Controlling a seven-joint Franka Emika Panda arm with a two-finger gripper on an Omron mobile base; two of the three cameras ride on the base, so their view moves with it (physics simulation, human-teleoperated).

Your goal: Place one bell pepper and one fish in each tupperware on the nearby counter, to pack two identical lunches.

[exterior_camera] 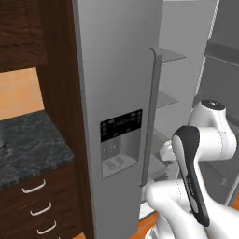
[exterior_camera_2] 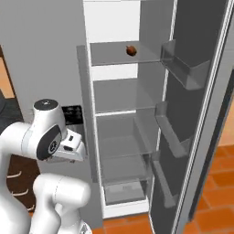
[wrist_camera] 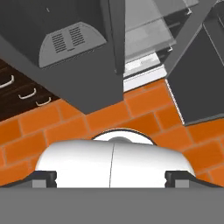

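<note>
Grey steel fridge (exterior_camera_2: 45, 55) straight ahead of me, its right-hand door (exterior_camera_2: 196, 114) swung wide and the left door (exterior_camera: 116, 93), with the dispenser panel (exterior_camera: 120, 125), shut. Hand camera looks down at orange brick floor (wrist_camera: 39, 131) and the foot of the fridge.

Gripper (wrist_camera: 110, 177): the two dark finger tips sit far apart at the bottom of the hand view, nothing between them. Released, carrying nothing.

Inside the open compartment, glass shelves (exterior_camera_2: 123, 98) mostly bare. One small reddish-brown item (exterior_camera_2: 131, 50) on the upper shelf, toward the back. Too small to tell whether it is a pepper, a fish or something else.

Counter (exterior_camera: 28, 144): dark marbled stone, to the left of the fridge past a dark wood panel, drawers with white handles (exterior_camera: 33, 187) below. The stretch I can see has no tupperware on it; the trays are outside these views.

Step in hand, as I judge it: the fetch stage, at the very start. Nothing packed, nothing picked.

Next move calls for: driving the base closer to the open fridge, arm held as it is. The item lies high and deep, so the arm will later need a long extension past the shut door's edge. I would confirm what the item is before closing on it.
</note>
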